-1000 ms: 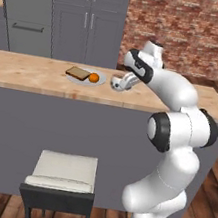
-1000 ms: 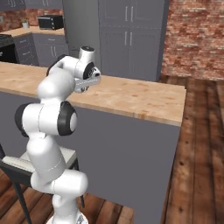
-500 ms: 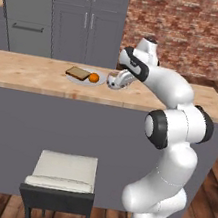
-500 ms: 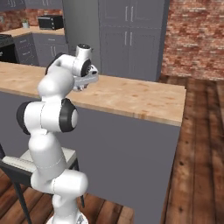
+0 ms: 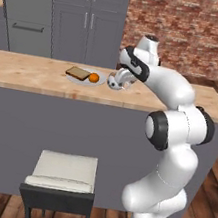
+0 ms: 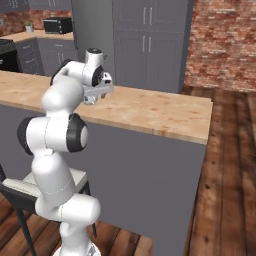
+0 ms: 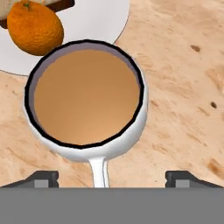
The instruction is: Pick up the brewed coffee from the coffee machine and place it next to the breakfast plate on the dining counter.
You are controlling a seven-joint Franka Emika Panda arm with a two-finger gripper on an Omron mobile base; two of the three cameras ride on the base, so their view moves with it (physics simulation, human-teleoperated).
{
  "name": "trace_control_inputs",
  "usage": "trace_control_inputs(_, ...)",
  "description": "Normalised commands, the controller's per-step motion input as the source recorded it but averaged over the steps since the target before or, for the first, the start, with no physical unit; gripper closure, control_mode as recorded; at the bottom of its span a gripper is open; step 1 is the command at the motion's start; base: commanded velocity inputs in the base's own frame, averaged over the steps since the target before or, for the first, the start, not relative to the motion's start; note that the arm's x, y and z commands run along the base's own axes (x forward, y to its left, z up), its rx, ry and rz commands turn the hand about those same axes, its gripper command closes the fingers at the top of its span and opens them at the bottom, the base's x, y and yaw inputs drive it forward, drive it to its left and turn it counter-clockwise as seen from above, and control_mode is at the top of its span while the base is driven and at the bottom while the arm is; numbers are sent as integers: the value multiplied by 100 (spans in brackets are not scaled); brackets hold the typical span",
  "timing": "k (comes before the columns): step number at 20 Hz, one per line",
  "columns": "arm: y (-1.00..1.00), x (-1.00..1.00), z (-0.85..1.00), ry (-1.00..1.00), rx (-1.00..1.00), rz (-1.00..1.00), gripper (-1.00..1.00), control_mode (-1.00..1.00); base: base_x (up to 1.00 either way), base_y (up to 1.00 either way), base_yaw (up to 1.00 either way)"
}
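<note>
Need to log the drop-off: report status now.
Gripper open, above mug. Mug upright on dining counter, beside breakfast plate. Nothing in the way.

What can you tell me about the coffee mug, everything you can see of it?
The coffee mug is small, white and glossy like ceramic, with a dark rim and a thin side handle. It holds light brown coffee nearly to the brim. It stands upright on the wooden dining counter, right beside the breakfast plate. The open hand hangs over it, its fingers apart on either side of the handle.
</note>
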Motion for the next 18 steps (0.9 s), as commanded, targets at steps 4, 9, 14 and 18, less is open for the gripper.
trace_control_inputs(4, -25, -24, 21, -22, 0, -14, -100, -100, 0, 0, 0)
trace_control_inputs(9, -26, -95, 4, -23, -1, -11, -100, -100, 0, 0, 0)
trace_control_inputs(14, -34, -100, 0, -42, 0, -11, -100, -100, 0, 0, 0)
trace_control_inputs(18, -26, -100, 5, -52, 0, -7, -100, -100, 0, 0, 0)
